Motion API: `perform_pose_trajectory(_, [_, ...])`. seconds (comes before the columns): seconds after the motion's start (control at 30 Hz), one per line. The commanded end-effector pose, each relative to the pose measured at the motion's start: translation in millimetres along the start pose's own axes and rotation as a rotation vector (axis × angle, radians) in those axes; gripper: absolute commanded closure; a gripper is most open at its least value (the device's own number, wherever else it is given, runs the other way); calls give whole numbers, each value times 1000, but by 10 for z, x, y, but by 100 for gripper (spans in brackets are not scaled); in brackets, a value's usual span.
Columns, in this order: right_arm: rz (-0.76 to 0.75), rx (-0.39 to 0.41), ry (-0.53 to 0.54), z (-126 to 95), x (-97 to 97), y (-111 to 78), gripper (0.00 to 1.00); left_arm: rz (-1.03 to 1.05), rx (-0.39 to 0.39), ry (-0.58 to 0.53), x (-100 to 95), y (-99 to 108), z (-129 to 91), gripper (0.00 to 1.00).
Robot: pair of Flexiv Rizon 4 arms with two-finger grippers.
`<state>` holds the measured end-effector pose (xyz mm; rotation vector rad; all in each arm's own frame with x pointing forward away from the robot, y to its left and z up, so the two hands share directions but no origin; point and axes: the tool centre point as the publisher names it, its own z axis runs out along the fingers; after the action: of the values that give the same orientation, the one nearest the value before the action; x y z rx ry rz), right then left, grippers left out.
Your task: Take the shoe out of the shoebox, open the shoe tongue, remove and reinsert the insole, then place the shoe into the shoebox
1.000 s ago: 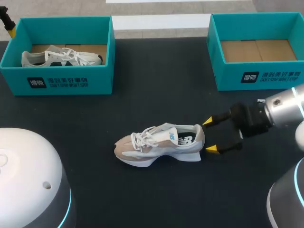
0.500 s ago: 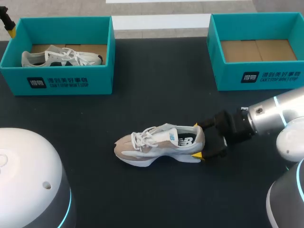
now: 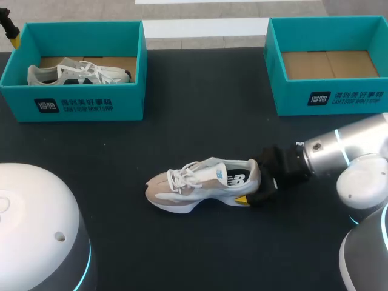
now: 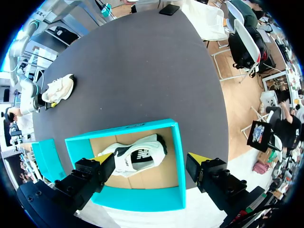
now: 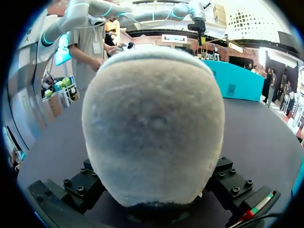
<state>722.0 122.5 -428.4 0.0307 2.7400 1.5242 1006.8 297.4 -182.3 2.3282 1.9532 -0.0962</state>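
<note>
A beige and white shoe stands upright on the dark table, toe to the left. My right gripper is at its heel, open, one finger on each side; only the near yellow tip shows, beside the sole. In the right wrist view the fuzzy heel fills the space between the fingers and hides their tips. My left gripper hangs open above the left teal shoebox, apart from the second shoe lying inside. The right teal shoebox holds nothing.
The left box sits at the table's far left, the right box at the far right. My left gripper's yellow tip shows just beyond the left box's far corner. Dark tabletop lies between the boxes and the shoe.
My right gripper has slid left from a short way behind the shoe until its fingers stand around the heel. The shoe and my left arm have stayed in place.
</note>
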Motion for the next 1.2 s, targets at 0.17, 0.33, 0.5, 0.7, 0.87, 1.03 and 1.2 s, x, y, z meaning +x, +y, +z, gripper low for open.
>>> perform_pose_trajectory(0.17, [-1,35,-2,72,-25,-12,100,1,-1,2,-1,-5,-2,0])
perform_pose_trajectory(0.33, [-1,35,-2,72,-25,-12,100,1,-1,2,-1,-5,-2,0])
perform_pose_trajectory(0.5, [-1,35,-2,72,-25,-12,100,1,-1,2,-1,-5,-2,0])
perform_pose_trajectory(0.7, [-1,35,-2,72,-25,-12,100,-9,6,17,-152,-63,-14,0])
perform_pose_trajectory(0.87, [-1,35,-2,72,-25,-12,100,-254,30,101,-443,-190,-48,0])
perform_pose_trajectory(1.03, [-1,35,-2,72,-25,-12,100,-582,-10,77,-808,-436,-105,0])
perform_pose_trajectory(1.2, [-1,35,-2,72,-25,-12,100,-943,-9,28,-1139,-693,-112,0])
